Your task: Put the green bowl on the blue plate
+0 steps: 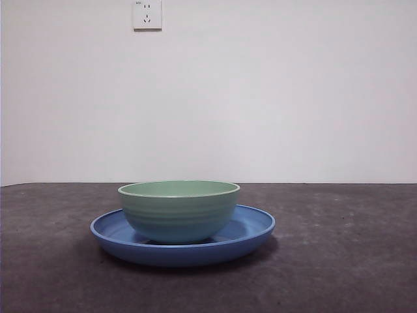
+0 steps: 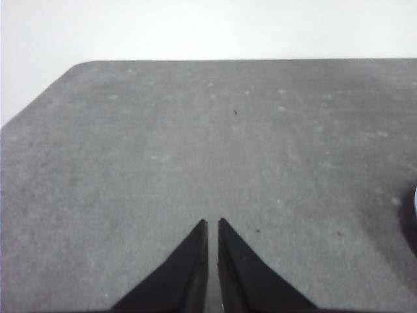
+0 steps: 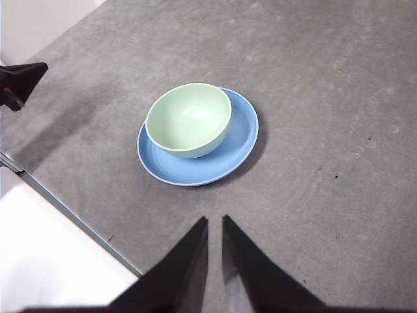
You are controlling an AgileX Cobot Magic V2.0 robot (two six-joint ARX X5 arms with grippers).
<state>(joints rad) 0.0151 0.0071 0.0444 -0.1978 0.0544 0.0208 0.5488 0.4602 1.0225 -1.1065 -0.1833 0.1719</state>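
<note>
On the gray table (image 1: 352, 261), green bowl (image 1: 178, 210) sits on blue plate (image 1: 251, 229); both hands clenched, empty.

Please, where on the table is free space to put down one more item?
The grey table is bare all around the blue plate, widest on the side away from the table's edge. The only occupied spot is the plate itself, where the green bowl sits, off-centre. Both grippers are held away from the dishes.

bare lab: grey table (image 1: 339, 261), white wall (image 1: 260, 98)
</note>
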